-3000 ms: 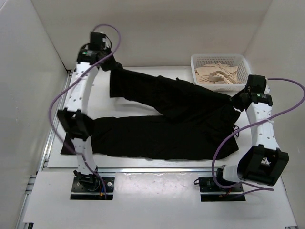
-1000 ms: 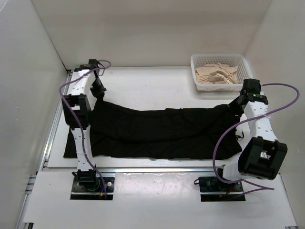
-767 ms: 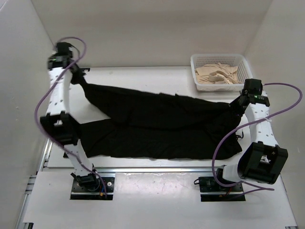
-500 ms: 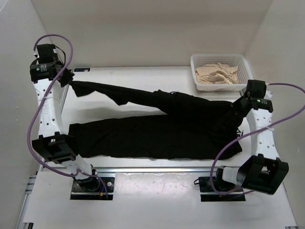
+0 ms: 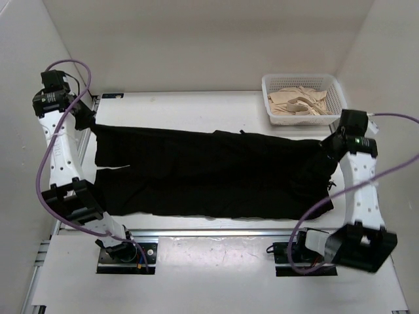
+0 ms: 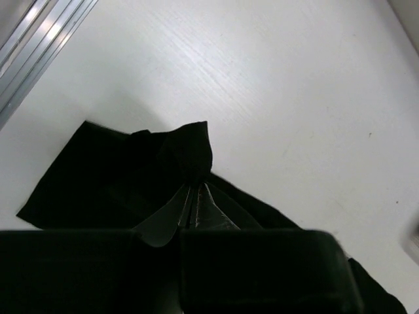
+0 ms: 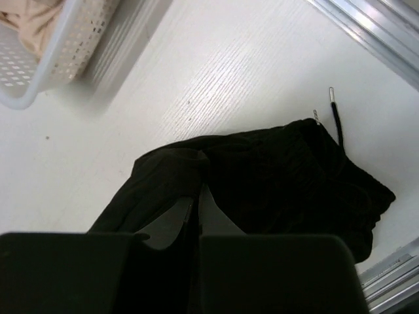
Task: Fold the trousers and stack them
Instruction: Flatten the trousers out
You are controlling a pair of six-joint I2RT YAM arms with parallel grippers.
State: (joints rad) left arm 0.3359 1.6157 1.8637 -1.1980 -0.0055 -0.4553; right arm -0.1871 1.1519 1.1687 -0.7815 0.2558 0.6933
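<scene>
The table (image 5: 196, 108) carries the trousers (image 5: 209, 173), stretched from nine to three o'clock, with a basket (image 5: 288, 120) at two. My left gripper (image 6: 196, 188) pinches a leg end and my right gripper (image 7: 196, 198) pinches the waist. Over-tensioning could pull the thin cloth free.

Bearing black trousers (image 5: 209, 173) on the white table (image 5: 196, 111), spreading left to right across its middle, with legs side by side toward the left and waist bunching at the right. Trailing a drawstring (image 7: 336, 111) onto the bare top there. Also carrying a white perforated basket (image 5: 264, 91) in the far right corner, near the waist.
</scene>
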